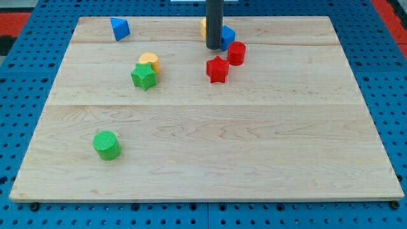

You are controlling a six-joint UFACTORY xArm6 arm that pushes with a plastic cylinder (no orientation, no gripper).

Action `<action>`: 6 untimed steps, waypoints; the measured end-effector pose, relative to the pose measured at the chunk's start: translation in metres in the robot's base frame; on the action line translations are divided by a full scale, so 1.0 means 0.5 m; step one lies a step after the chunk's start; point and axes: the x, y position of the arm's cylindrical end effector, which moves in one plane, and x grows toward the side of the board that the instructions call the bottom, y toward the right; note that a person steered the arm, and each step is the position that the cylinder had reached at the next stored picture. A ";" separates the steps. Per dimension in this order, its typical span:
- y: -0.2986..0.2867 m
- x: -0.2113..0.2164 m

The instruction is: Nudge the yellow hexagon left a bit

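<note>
My tip (213,48) rests on the board near the view's top centre. A yellow block (203,27) peeks out just left of the rod; the rod hides most of it, so its shape is unclear. A blue block (228,37) sits against the rod's right side. A second yellow block (149,60), rounded on top, lies further left, touching a green star (144,77) just below it. The tip is just below and right of the hidden yellow block and well right of the rounded one.
A red cylinder (236,53) and a red star (217,69) lie just below and right of the tip. A blue triangle (119,28) is at the top left. A green cylinder (107,145) stands at the lower left. The wooden board (210,159) lies on blue pegboard.
</note>
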 end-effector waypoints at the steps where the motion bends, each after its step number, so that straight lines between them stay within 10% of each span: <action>1: 0.050 -0.045; 6: 0.080 -0.171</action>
